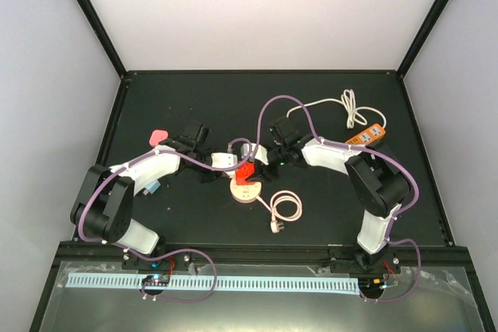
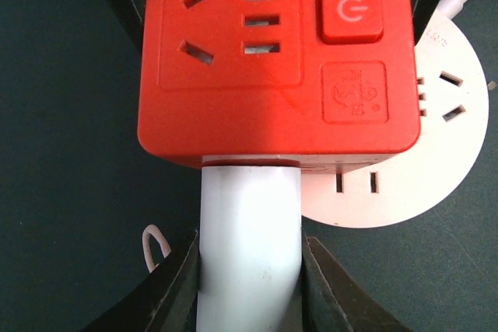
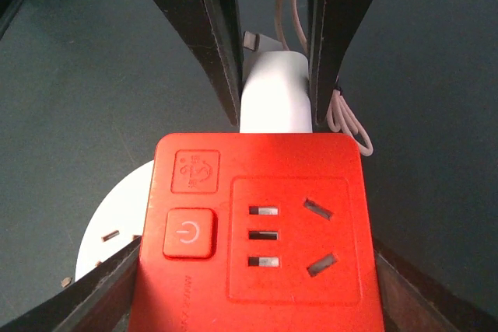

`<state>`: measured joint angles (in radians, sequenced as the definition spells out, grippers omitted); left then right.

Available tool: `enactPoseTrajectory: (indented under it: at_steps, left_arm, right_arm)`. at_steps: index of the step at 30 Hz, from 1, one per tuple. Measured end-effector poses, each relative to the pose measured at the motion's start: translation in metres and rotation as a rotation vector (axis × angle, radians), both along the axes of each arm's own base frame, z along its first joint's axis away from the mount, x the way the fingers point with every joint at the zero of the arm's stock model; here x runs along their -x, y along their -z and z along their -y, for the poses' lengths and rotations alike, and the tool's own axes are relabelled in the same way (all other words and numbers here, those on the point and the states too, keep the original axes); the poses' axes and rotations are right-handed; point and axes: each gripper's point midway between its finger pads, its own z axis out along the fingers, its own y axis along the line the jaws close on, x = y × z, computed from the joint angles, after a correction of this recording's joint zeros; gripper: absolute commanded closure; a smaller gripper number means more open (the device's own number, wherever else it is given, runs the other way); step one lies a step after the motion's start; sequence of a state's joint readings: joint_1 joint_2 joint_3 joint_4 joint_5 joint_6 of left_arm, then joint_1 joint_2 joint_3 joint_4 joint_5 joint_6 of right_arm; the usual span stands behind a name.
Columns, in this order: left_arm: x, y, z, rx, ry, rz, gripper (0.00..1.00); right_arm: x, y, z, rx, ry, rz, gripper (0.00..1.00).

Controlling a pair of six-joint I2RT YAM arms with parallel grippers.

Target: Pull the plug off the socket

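White rounded plastic plug (image 2: 249, 258), seated in the red plastic cube socket (image 2: 272, 60) at mid-table, its long axis running straight back between the pinching jaws of the left gripper (image 2: 249, 240), while the right gripper (image 3: 257, 258) clamps the socket's sides.

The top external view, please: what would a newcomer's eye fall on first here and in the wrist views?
The bright red socket cube at the middle of the dark table, over a round white socket disc, stands out first. A white plug sticks out of its side, pinched by the left claw, while the right claw clamps the cube itself. An orange power strip lies at the far right.
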<state>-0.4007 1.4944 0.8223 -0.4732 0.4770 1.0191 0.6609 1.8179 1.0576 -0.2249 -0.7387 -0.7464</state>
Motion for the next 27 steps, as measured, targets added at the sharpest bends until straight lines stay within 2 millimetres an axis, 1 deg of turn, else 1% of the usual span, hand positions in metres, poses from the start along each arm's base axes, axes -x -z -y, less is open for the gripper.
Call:
enactPoseTrajectory:
  at_steps: [3,6,8,17,20,27]
  left_arm:
    - [0.0,0.0002,-0.0003,-0.002,-0.002,-0.001,0.92]
    - [-0.0004,0.0004,-0.0008,-0.005,-0.003,0.001,0.94]
    - [-0.0004,0.0011,-0.0014,-0.008,-0.004,0.002,0.94]
    - [-0.0019,0.002,-0.0046,-0.01,-0.011,0.009,0.95]
    - [-0.0021,0.0019,-0.0054,-0.007,-0.009,0.01,0.96]
    - [-0.0016,0.0017,-0.0076,-0.001,-0.005,0.015,0.97]
  right_arm:
    - [0.0002,0.0002,0.0002,0.001,-0.002,0.002,0.67]
    - [0.0002,0.0005,0.0005,0.003,-0.004,0.005,0.72]
    - [0.0005,0.0006,0.0008,0.005,-0.007,0.008,0.76]
    - [-0.0003,0.0008,0.0018,0.021,-0.009,0.015,0.88]
    - [-0.0004,0.0004,0.0018,0.026,-0.009,0.017,0.91]
    - [-0.0002,-0.0002,0.0005,0.028,-0.014,0.024,0.92]
